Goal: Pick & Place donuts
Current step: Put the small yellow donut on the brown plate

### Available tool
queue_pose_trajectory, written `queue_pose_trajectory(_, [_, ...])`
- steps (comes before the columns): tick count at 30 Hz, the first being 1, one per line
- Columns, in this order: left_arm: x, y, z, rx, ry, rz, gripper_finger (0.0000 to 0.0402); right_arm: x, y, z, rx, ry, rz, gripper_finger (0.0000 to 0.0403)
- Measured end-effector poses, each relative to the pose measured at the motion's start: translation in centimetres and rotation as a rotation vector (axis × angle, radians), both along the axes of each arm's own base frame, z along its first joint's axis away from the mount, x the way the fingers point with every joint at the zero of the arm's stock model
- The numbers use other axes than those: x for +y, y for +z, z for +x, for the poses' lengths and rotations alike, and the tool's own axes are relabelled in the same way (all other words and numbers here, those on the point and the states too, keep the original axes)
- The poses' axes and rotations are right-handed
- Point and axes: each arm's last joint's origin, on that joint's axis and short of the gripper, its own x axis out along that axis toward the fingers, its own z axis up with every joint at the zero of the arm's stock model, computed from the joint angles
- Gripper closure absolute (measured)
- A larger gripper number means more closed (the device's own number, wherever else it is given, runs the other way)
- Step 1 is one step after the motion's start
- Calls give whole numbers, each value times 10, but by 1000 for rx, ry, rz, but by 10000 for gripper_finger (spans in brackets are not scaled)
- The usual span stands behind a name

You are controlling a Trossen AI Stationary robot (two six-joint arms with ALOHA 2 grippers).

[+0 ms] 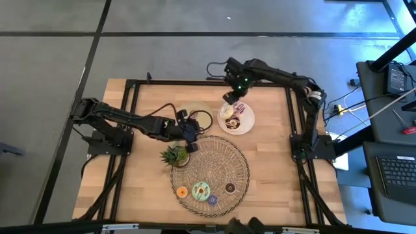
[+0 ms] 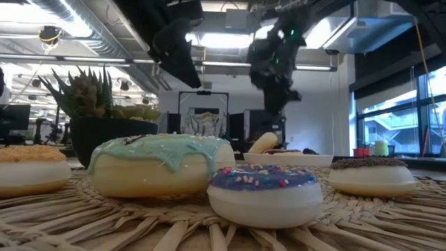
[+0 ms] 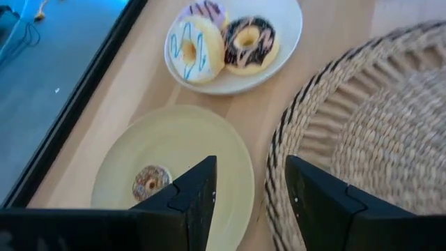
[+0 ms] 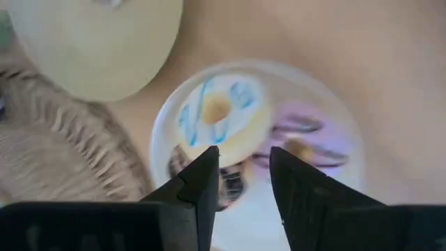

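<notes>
A white plate (image 1: 246, 123) at the far middle of the table holds three donuts: a white one with blue stripes (image 4: 219, 117), a pink one with dark stripes (image 4: 306, 139) and a chocolate one (image 3: 249, 43). My right gripper (image 4: 244, 174) hangs open just above them, touching none. A small sprinkled donut (image 3: 151, 183) lies on the pale yellow plate (image 3: 174, 150). My left gripper (image 3: 251, 188) hovers open over that plate's edge beside the woven mat (image 1: 221, 156). On the mat lie orange (image 1: 182, 192), green (image 1: 200, 190), purple (image 1: 212, 200) and brown (image 1: 229, 188) donuts.
A small spiky potted plant (image 1: 175, 155) stands at the mat's left edge, close under my left arm. A black frame runs along the table's edges (image 1: 133, 84). Bare wood lies left of the mat and right of the white plate.
</notes>
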Motion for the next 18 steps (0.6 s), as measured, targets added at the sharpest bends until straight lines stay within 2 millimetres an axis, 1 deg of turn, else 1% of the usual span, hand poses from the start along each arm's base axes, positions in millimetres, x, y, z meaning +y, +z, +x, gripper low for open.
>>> queue_pose_trajectory(3, [0, -2, -3, 18, 28, -28, 236, 11, 27, -4, 6, -2, -160, 273])
queue_pose_trajectory(5, [0, -3, -4, 23, 36, -60, 234, 27, 39, -7, 12, 10, -256, 273])
queue_pose_trajectory(7, [-1, -4, -4, 25, 18, -91, 233, 46, 46, -8, 8, 34, -338, 273])
queue_pose_trajectory(9, [-3, -4, -3, 31, -16, -113, 233, 66, 48, -10, -17, 61, -403, 273])
queue_pose_trajectory(12, [-4, -3, -2, 24, -50, -129, 233, 95, 42, -16, -98, 96, -415, 273])
queue_pose_trajectory(16, [-8, -3, -2, 24, -70, -140, 233, 132, 15, -27, -226, 146, -394, 273])
queue_pose_trajectory(18, [-13, -4, -2, 36, -125, -173, 233, 149, 4, -32, -320, 160, -403, 273])
